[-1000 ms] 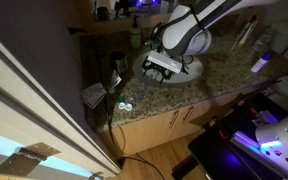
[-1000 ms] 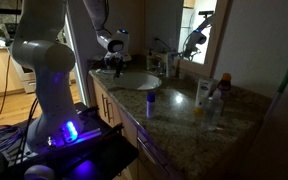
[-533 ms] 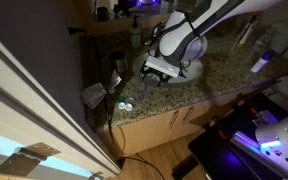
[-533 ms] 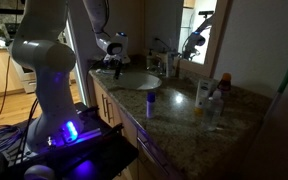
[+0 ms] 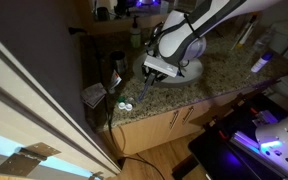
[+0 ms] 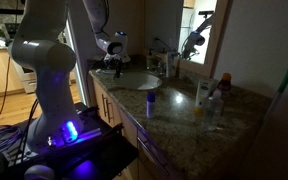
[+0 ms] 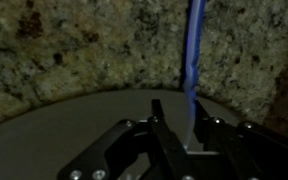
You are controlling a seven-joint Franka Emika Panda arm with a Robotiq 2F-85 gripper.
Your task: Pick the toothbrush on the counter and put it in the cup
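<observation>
End effector (image 7: 184, 132): closing. Its two dark fingers (image 7: 158, 122) are standing apart in the wrist view, one on each side of the brush, and a gap is showing between this finger and the handle.
Toothbrush (image 7: 194, 50): a thin blue stick that is lying on the speckled granite table (image 7: 84, 50). It is running from the top of the wrist view down between the fingers, and its near end is crossing onto the pale rim of the sink basin (image 7: 64, 130).
Arm: in both exterior views it is reaching down over the edge of the basin (image 5: 191, 68), with the end effector (image 5: 156, 72) hanging low at the rim (image 6: 134, 82).
Toothbrush in the exterior views: visible in the first one as a thin bluish stick by the fingers.
Twin round case (image 5: 124, 106): white and green, sitting on the table near its front edge, apart from the end effector.
Bottles (image 6: 206, 93): standing farther along the table, well apart from the end effector (image 6: 112, 62).
</observation>
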